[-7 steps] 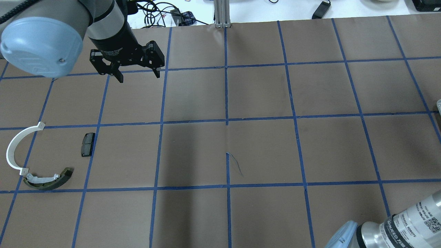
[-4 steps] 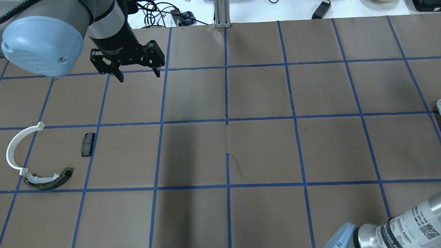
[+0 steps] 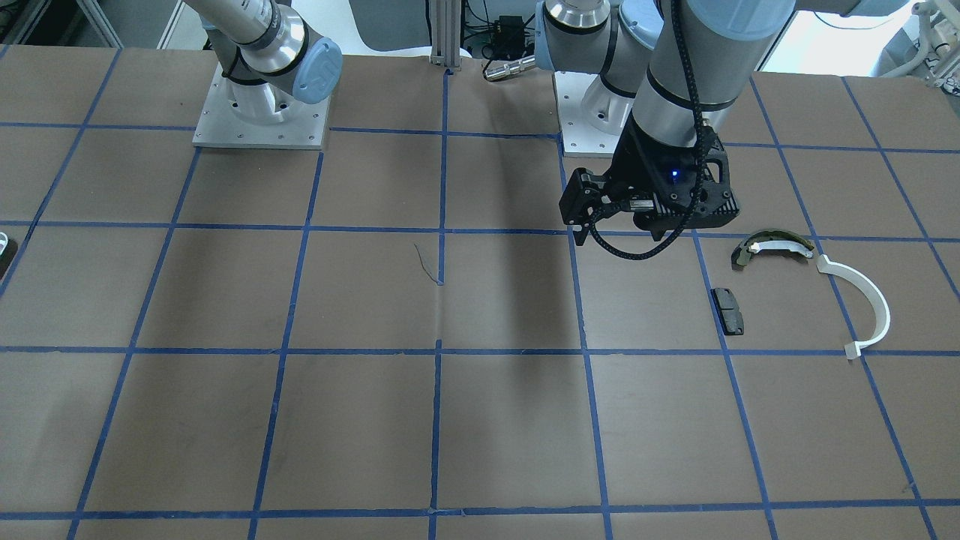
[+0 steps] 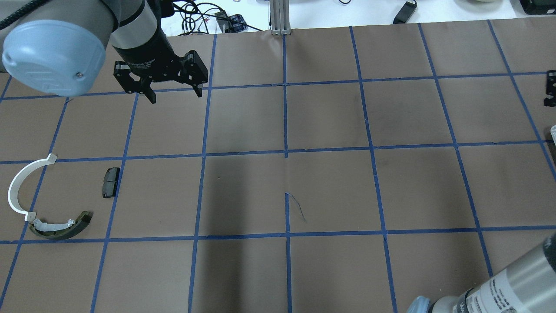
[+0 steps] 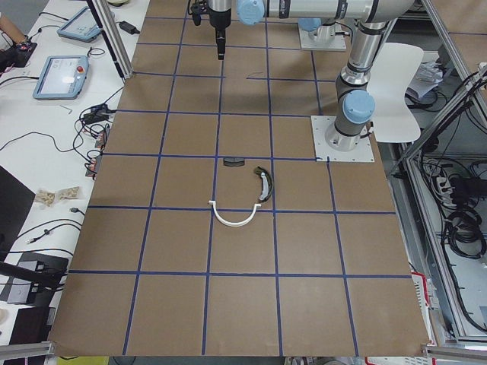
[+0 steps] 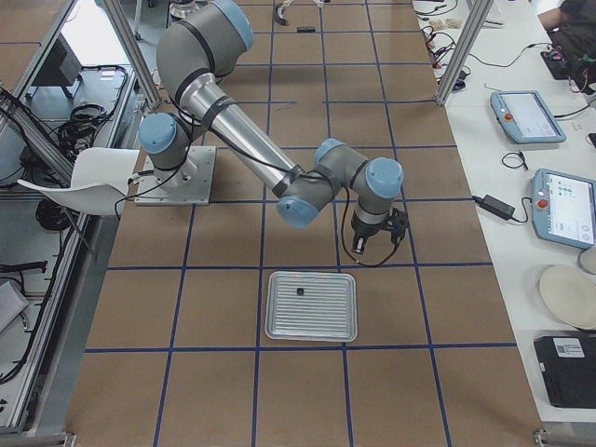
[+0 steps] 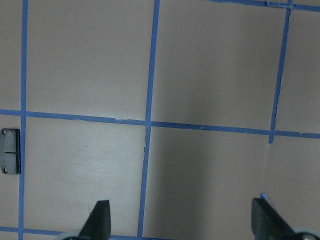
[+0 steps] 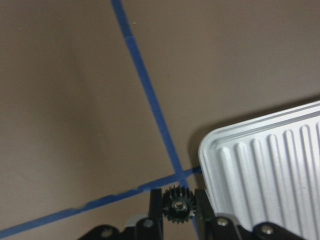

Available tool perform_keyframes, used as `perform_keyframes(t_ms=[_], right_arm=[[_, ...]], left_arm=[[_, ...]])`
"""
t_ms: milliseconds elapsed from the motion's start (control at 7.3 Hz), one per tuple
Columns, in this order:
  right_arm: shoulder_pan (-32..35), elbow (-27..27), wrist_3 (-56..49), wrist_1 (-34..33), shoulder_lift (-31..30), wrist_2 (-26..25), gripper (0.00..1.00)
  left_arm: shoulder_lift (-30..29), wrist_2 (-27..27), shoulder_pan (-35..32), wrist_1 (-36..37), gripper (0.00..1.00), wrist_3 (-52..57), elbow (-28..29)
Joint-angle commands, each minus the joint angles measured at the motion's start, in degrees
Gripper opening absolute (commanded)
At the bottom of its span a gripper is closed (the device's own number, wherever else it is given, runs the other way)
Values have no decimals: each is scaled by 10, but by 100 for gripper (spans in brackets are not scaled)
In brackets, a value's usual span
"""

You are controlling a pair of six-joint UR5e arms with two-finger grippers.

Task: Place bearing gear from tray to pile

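The small black toothed bearing gear (image 8: pixel 178 206) is pinched between the fingers of my right gripper (image 8: pixel 178 200), which is shut on it just off the corner of the ribbed metal tray (image 8: pixel 260 165). The exterior right view puts that gripper (image 6: pixel 371 253) above the table just beyond the tray (image 6: pixel 321 326). The pile lies at the table's left: an olive-and-white brake shoe (image 4: pixel 61 227), a white semicircular strip (image 4: pixel 17 187) and a black pad (image 4: pixel 111 182). My left gripper (image 4: pixel 173 92) hangs open and empty beyond the pile.
A small dark part (image 6: pixel 300 291) lies on the tray. Brown paper with a blue tape grid covers the table (image 4: pixel 330 187). An aluminium post (image 4: pixel 280 17) stands at the far edge, with cables behind it. Tablets (image 6: pixel 563 205) sit on a side bench.
My right arm's elbow has slid left and down in the lower right corner of the overhead view, and a dark piece of its gripper now shows at the right edge. The left arm has held still.
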Motion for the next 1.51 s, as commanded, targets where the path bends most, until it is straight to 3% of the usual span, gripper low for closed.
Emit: perform_keyframes(t_ms=[0,274,685,1096,1370], right_arm=[[120,8,182,40,-31,32,0],[234,45,354,18,-35,42,0],[388,48,559,-16,-27,63,0],[462,107,655,-88,-15,103,0],[522,117,727,-127,13,124,0]], left_arm=[[2,0,0,-1,100,0,-1],[2,1,0,0,100,0,0],[2,1,0,-1,100,0,-1],[3,1,0,-1,100,0,-3],[2,1,0,-1,100,0,-1]])
